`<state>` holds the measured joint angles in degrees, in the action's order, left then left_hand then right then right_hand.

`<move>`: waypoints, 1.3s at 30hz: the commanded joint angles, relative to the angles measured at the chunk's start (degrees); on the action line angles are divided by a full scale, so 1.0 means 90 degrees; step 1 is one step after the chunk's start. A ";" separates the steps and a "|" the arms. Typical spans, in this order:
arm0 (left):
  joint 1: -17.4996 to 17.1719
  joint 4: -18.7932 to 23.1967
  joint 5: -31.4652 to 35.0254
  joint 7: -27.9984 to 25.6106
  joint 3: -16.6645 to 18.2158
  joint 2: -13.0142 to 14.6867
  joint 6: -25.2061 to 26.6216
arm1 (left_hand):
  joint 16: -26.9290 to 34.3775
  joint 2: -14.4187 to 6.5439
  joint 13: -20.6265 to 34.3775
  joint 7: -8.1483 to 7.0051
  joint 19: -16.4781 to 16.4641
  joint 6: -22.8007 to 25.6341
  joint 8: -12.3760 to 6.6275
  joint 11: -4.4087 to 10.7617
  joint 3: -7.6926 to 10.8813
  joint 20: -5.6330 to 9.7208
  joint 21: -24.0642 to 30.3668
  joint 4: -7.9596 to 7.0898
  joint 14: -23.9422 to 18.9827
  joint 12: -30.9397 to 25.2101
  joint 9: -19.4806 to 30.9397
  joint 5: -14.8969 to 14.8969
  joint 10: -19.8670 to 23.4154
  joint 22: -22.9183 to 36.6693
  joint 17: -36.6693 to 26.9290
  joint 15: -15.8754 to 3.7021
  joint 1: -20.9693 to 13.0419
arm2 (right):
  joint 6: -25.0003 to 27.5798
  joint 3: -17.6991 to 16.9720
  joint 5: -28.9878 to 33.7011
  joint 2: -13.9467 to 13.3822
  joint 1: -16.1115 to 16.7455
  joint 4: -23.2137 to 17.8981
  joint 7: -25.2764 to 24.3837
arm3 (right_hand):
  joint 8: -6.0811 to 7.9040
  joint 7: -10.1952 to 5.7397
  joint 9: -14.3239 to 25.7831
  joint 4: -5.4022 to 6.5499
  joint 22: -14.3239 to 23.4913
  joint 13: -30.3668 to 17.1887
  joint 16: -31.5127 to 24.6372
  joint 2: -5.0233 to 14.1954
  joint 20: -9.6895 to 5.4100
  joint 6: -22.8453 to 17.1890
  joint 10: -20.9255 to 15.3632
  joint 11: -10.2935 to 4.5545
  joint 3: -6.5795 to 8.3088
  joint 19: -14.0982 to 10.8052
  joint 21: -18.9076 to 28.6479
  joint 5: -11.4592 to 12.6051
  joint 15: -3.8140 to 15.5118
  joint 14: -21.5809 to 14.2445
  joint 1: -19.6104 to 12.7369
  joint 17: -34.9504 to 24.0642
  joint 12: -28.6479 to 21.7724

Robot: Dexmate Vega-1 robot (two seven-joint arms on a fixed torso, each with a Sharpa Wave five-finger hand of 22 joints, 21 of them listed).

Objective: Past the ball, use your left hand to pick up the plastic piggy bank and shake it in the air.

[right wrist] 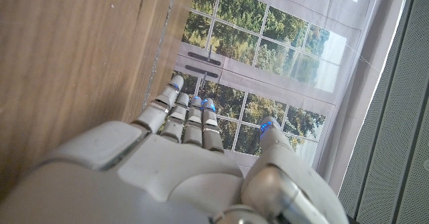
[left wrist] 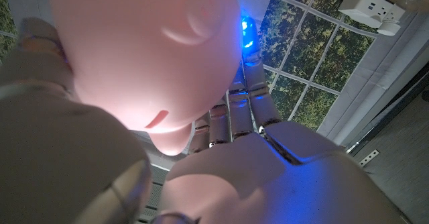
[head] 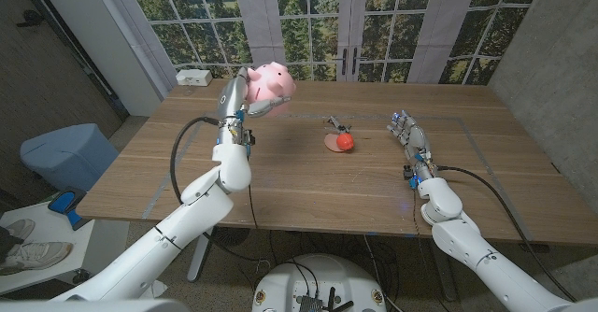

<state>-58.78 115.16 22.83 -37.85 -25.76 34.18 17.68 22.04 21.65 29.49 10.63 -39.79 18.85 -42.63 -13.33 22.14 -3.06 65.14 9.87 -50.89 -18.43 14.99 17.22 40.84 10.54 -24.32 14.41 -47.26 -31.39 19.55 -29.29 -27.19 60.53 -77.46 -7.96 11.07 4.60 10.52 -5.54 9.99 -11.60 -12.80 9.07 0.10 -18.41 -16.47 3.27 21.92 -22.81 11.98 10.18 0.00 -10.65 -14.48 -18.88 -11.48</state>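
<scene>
**Piggy bank held aloft in the left hand**

Nearest the camera, the two white arms are seen entering from the near corners of the table (head: 308,195). One pink plastic piggy bank (head: 270,81) is held by the left hand (head: 239,102), raised clear of the table at its far left side. In the left wrist view the pink body (left wrist: 144,53) is seen pressed against the palm, with fingers (left wrist: 236,113) wrapped round one side. One right hand (head: 408,131) is held above the table at the right, holding nothing, its fingers extended and close together in the right wrist view (right wrist: 188,127).

One small red ball (head: 346,141) lies near the middle of the table, beside a round flat piece (head: 331,144); the piggy bank is up beyond it and to the left.

The piggy bank is judged to be light, hollow and stiff, with a smooth, rounded shell that could slip under shaking. A firm wrap round the widest part of the body, as is held now, is judged the safest hold; the ears and legs are poor holds. Whether anything is inside cannot be told.
</scene>
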 commanded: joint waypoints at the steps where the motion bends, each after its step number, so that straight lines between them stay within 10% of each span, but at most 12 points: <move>1: 0.0330 0.0696 -0.0184 0.1639 -0.0206 0.0497 0.1549 | 0.0022 -0.2644 0.0247 -0.1533 0.0722 0.3036 -0.0104 0.2738 0.0433 0.1451 0.0039 0.0016 -0.2402 -0.0020 0.0178 0.0024 0.2786 0.0006 -0.0019 -0.3117 -0.2646 | 0.0005 -0.0010 -0.0002 -0.0009 0.0014 -0.0023 -0.0004 | 0.0011 0.0009 0.0014 -0.0017 0.0022 -0.0016 -0.0060 -0.0032 0.0013 -0.0053 -0.0057 0.0008 0.0002 -0.0026 -0.0034 0.0002 0.0002 -0.0012 -0.0015 -0.0002 -0.0019; 20: 0.0986 0.0942 -0.0563 0.2610 -0.0664 0.1016 0.2566 | -0.0017 -0.2629 0.0276 -0.1505 0.0767 0.3042 -0.0102 0.2732 0.0457 0.1439 0.0115 0.0018 -0.2405 0.0046 0.0191 0.0027 0.2797 -0.0001 -0.0027 -0.3117 -0.2646 | -0.0004 -0.0012 0.0014 0.0011 0.0004 -0.0028 -0.0031 | 0.0009 0.0003 0.0014 -0.0021 0.0022 -0.0016 -0.0061 -0.0030 0.0011 -0.0048 -0.0049 -0.0006 0.0005 -0.0024 -0.0035 0.0002 0.0007 -0.0004 -0.0008 0.0003 -0.0015; 39: 0.0564 0.0507 -0.0572 0.1103 -0.0453 0.0777 0.1185 | -0.0026 -0.2627 0.0313 -0.1513 0.0801 0.3052 -0.0092 0.2732 0.0475 0.1434 0.0176 0.0014 -0.2436 0.0083 0.0184 0.0029 0.2820 -0.0005 -0.0052 -0.3116 -0.2642 | -0.0014 -0.0009 -0.0031 0.0033 -0.0035 0.0066 0.0017 | 0.0010 0.0003 0.0014 -0.0029 0.0022 -0.0016 -0.0064 -0.0028 0.0018 -0.0050 -0.0056 0.0001 0.0010 -0.0026 -0.0035 0.0003 -0.0002 -0.0007 -0.0009 0.0010 -0.0018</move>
<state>-51.06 122.46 17.41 -19.10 -31.25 42.77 36.58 21.71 21.65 29.51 10.63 -39.19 18.85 -42.63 -13.29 22.14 -3.28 66.17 9.87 -50.89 -17.50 14.99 17.17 41.04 10.28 -24.73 14.41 -47.26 -31.58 19.47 -29.18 -27.10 60.40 -77.29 -7.98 11.07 4.60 10.52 -5.53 9.99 -11.60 -13.24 9.07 0.10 -18.41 -16.47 3.27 21.92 -22.81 11.98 10.18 0.00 -10.65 -14.48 -18.60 -11.47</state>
